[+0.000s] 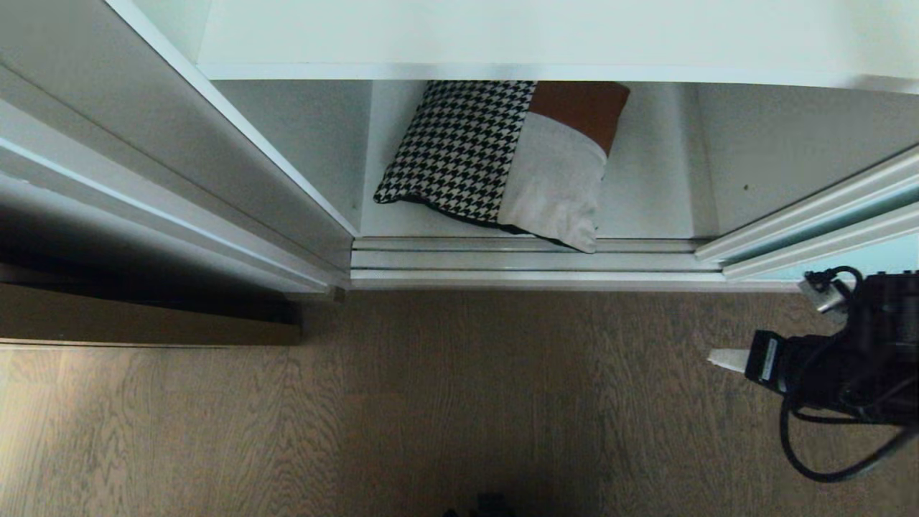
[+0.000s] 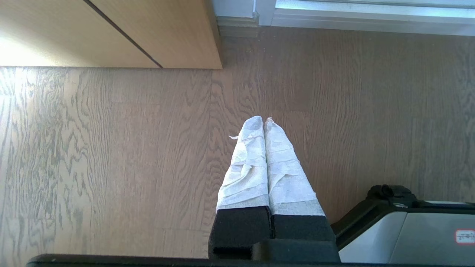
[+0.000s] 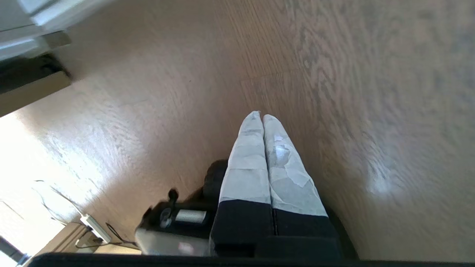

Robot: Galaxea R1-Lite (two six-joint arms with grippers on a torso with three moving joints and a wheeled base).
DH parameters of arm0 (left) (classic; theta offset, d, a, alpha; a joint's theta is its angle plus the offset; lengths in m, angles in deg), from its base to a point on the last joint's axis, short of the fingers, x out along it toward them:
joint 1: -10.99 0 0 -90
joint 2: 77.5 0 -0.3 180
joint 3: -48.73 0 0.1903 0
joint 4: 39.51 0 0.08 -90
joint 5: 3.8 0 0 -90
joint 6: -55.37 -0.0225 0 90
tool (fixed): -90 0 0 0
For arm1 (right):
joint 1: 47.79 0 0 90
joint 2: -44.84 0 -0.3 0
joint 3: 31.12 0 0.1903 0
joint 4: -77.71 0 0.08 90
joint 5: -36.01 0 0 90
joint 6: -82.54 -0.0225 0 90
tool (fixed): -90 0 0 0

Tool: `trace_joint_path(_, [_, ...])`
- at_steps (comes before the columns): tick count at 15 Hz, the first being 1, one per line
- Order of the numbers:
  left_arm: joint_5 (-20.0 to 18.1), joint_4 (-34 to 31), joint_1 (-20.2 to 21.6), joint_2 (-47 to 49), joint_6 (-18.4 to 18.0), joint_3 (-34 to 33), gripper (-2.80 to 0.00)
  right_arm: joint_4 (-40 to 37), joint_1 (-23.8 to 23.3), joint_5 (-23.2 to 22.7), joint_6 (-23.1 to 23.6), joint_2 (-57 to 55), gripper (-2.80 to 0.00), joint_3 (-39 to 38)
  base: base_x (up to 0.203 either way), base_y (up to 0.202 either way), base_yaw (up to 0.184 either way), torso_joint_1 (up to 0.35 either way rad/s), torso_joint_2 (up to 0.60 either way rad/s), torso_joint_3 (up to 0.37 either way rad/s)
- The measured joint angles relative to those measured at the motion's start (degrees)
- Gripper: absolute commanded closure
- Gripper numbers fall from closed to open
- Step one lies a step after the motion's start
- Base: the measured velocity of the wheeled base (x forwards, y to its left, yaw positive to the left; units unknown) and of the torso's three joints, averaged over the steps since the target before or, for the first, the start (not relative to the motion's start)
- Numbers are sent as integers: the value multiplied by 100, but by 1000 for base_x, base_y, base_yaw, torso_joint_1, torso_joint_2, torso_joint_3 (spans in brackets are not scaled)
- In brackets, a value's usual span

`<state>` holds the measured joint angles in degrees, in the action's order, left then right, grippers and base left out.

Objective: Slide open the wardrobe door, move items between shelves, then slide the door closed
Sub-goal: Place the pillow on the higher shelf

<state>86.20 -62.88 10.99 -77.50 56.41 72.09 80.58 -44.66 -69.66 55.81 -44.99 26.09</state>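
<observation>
- Wood-grain floor (image 1: 459,402) fills most of my head view, closest to the camera, running up to the wardrobe's bottom track (image 1: 531,260).
- Next in size, the sliding wardrobe door (image 1: 847,237) shows only as its pale aqua edge and silver frame at the right, so I judge the opening step done.
- White shelves: the upper shelf (image 1: 502,36) is bare where I can see it; the bottom shelf (image 1: 646,187) carries the cushion.
- That cushion (image 1: 502,158) leans inside the compartment, one corner hanging over the track, untouched. Moving it and closing the door are left.
- My right gripper (image 3: 262,118) hangs over the floor at the door's foot, fingers pressed together, holding nothing.
- My left gripper (image 2: 263,120) is parked over the floor near a wooden cabinet front (image 2: 148,33), fingers likewise closed and empty.
</observation>
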Motion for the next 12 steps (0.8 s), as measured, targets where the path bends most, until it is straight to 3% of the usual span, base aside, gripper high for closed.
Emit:
trace_joint_path(6, [0, 0, 0, 0, 0, 0, 0, 2076, 55, -55, -134, -1562, 0, -3, 0, 0, 0, 0, 0, 0])
trace_joint_path(8, [0, 0, 0, 0, 0, 0, 0, 2122, 61, -182, -391, -1508, 0, -87, 0, 0, 0, 0, 0, 0])
trace_joint_path(10, [-2, 0, 0, 0, 0, 0, 0, 2136, 56, -622, -748, -1376, 0, -56, 0, 0, 0, 0, 0, 0])
trace_joint_path(12, [0, 0, 0, 0, 0, 0, 0, 2152, 96, -686, -1122, -1321, 0, 61, 0, 0, 0, 0, 0, 0])
